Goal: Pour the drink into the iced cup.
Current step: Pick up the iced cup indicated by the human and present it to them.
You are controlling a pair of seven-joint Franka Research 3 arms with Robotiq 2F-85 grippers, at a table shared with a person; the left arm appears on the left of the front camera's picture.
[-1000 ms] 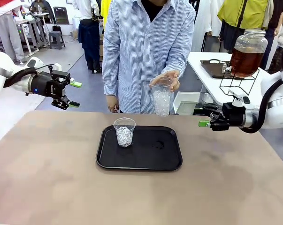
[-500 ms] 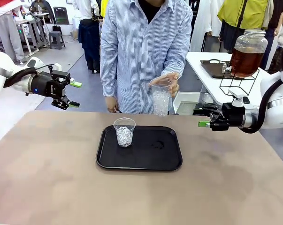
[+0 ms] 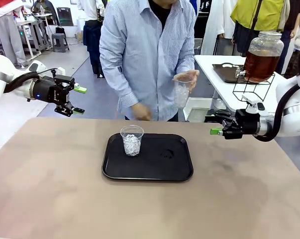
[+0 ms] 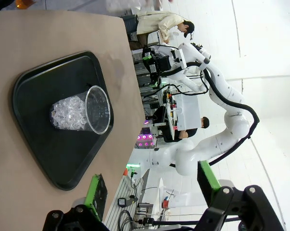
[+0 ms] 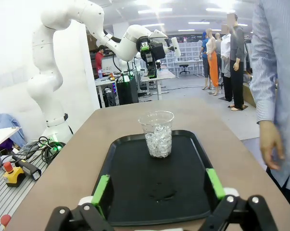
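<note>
Claws first — both spread as wide as they go, both empty. Left claw [image 3: 79, 100] hangs high on my left, well apart from the tray [image 3: 164, 162]. It is rolled on its side, one finger over the other, forearm about level and pointing in toward the middle. Right claw [image 3: 213, 124] sits lower on my right, arm stretched level and aimed across the counter [image 3: 50, 189] straight at the tray, nothing between its green pads [image 5: 100, 190].

And the iced cup [image 3: 132, 141]? Upright on the tray's left half, packed with ice, no liquid in it that I can see. The drink [image 3: 260, 64] is amber in a big glass jar [image 3: 264, 47] on a wire stand, over on the side table [image 3: 209, 62] beyond my right arm.

The person's hand [image 3: 188, 78] holds a second cup [image 3: 182, 93], also iced, chest-high between tray and jar. The other hand hangs low and blurred.

Handling call: that cup looks like thin clear plastic — light, bendy, likely slick from the ice. I'd take it around the wall at mid-height, under the rim, with a gentle squeeze so it doesn't buckle. Once it's filled it will slosh, so keep it upright. The jar looks heavy and breakable, so I'd rather not lift it.
</note>
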